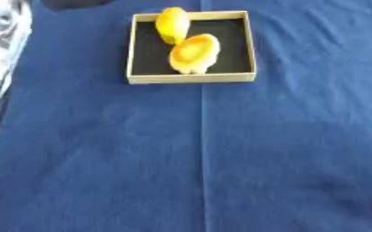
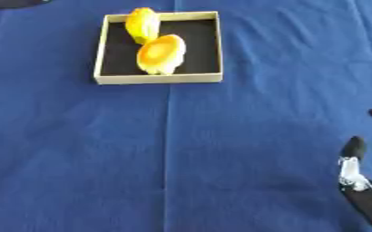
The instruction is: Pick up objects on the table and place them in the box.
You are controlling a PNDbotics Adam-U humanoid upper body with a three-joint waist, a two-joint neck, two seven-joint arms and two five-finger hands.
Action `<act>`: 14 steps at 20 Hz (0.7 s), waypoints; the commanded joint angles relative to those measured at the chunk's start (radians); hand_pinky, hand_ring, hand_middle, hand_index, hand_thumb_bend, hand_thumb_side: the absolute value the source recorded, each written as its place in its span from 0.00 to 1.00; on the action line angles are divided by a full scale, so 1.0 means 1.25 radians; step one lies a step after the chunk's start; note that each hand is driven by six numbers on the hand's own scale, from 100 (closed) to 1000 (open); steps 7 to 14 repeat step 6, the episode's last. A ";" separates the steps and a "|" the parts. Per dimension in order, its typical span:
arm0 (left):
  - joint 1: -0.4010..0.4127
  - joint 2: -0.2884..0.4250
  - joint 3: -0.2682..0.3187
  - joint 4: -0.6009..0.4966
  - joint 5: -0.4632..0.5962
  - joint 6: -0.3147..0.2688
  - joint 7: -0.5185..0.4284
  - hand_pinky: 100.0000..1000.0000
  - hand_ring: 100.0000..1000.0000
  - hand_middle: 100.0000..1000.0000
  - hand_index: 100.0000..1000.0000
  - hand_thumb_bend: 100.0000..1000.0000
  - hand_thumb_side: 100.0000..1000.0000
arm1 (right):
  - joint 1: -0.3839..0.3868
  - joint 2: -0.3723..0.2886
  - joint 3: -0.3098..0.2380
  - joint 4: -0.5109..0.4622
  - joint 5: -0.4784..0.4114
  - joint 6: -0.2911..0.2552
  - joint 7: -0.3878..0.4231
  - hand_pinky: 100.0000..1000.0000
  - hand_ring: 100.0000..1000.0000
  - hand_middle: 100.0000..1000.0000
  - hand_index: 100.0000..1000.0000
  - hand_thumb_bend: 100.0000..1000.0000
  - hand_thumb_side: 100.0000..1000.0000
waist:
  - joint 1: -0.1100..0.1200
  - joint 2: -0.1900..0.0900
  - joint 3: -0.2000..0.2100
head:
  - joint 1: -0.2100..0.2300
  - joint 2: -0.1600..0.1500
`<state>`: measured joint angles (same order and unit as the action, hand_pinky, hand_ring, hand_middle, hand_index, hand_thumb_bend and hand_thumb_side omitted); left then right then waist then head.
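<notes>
Two yellow objects already lie inside the box (image 1: 192,78) — a shallow, tan-walled tray with a dark floor, set on the blue-covered table (image 1: 102,158) toward its far side. Going left to right within it, a yellow piece (image 1: 173,25) leans at the far wall, and a rounder orange-and-yellow piece (image 1: 195,53) lies just beside it, the two touching or nearly so; what kind of objects they are cannot be made out.

Far to the right and nearer the camera, the robot's right hand (image 2: 357,174) shows only at the right edge of the right eye view: one long black finger with a silver joint reaches up from the lower corner, and a dark tip sits at the edge above it. The long finger is bent at the joint, and the fingers hold nothing. From them, the box is well apart, up and to the left, with only bare cloth between. The left hand appears only in part, at the left edge of the left eye view.

As far as these views show, the work looks done or close to it — no loose object remains on the cloth in sight. Anything left to collect would lie outside the frame, so the likely step in hand is a pause or a reach for something unseen.
</notes>
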<state>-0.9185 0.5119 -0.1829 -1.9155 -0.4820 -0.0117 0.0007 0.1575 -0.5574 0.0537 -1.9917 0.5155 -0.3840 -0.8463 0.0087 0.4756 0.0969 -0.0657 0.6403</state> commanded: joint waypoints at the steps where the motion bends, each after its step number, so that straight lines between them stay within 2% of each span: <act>1: 0.053 0.053 0.052 -0.064 0.076 -0.042 0.119 0.87 0.74 0.70 0.83 0.00 0.38 | -0.011 -0.001 -0.004 -0.007 0.033 -0.031 -0.033 0.76 0.96 0.67 0.88 0.00 0.40 | -0.008 -0.026 0.004 | -0.007 -0.001; 3: 0.099 0.056 0.072 -0.067 0.089 -0.083 0.192 0.89 0.73 0.69 0.83 0.00 0.41 | -0.024 0.004 -0.003 -0.007 0.044 -0.041 -0.043 0.76 0.96 0.67 0.88 0.00 0.39 | -0.014 -0.030 0.007 | -0.006 0.000; 6: 0.157 0.044 0.096 -0.068 0.123 -0.148 0.274 0.92 0.72 0.68 0.84 0.00 0.52 | -0.055 0.010 -0.008 -0.007 0.041 -0.061 -0.048 0.77 0.94 0.67 0.88 0.00 0.40 | -0.022 -0.037 0.013 | 0.000 0.002; 14: 0.157 0.044 0.096 -0.068 0.123 -0.148 0.274 0.92 0.72 0.68 0.84 0.00 0.52 | -0.055 0.010 -0.008 -0.007 0.041 -0.061 -0.048 0.77 0.94 0.67 0.88 0.00 0.40 | -0.022 -0.037 0.013 | 0.000 0.002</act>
